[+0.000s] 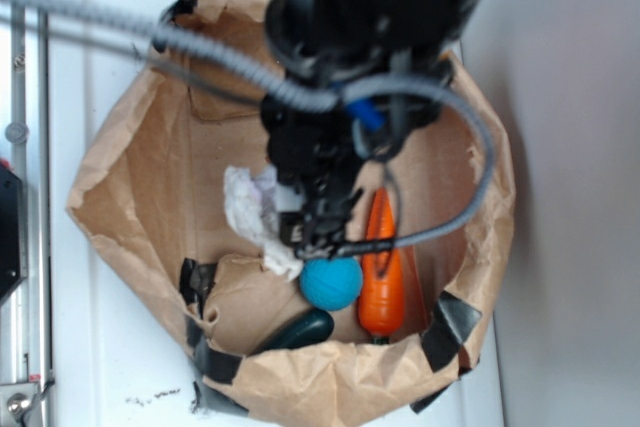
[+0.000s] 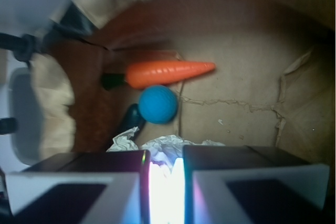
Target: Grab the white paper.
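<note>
Exterior view. A brown paper bag [image 1: 120, 162] with a rolled-down rim lies open on a white table [image 1: 80, 367]. The black arm reaches in from twelve o'clock, trailing grey cables, and its gripper [image 1: 312, 232] hangs near the bag's centre. The white paper [image 1: 250, 209], a crumpled off-white wad, lies at about nine o'clock of the fingertips and touches them; its lower tail runs under the tips. At five o'clock of the gripper sits a blue ball [image 1: 331, 282], with an orange carrot [image 1: 381, 272] just beside it at three o'clock and a dark green object [image 1: 298, 331] at its seven o'clock. From this view the spread of the fingers cannot be judged.

Wrist view. The two fingers [image 2: 79, 182] fill the lower edge, drawn near together with only a narrow bright slot between them; the wad's wrinkled top [image 2: 168, 145] rises out of that slot at twelve o'clock. It appears pinched, though the glare hides the contact itself. The ball [image 2: 158, 104] lies beyond the paper at twelve o'clock, the carrot [image 2: 170, 73] farther still, both apart from the fingers.

Judgement. The step in hand is securing the pinch. It is done well by closing fully on the wad's bulk rather than a loose edge, then lifting straight up, clear of ball and bag wall.
</note>
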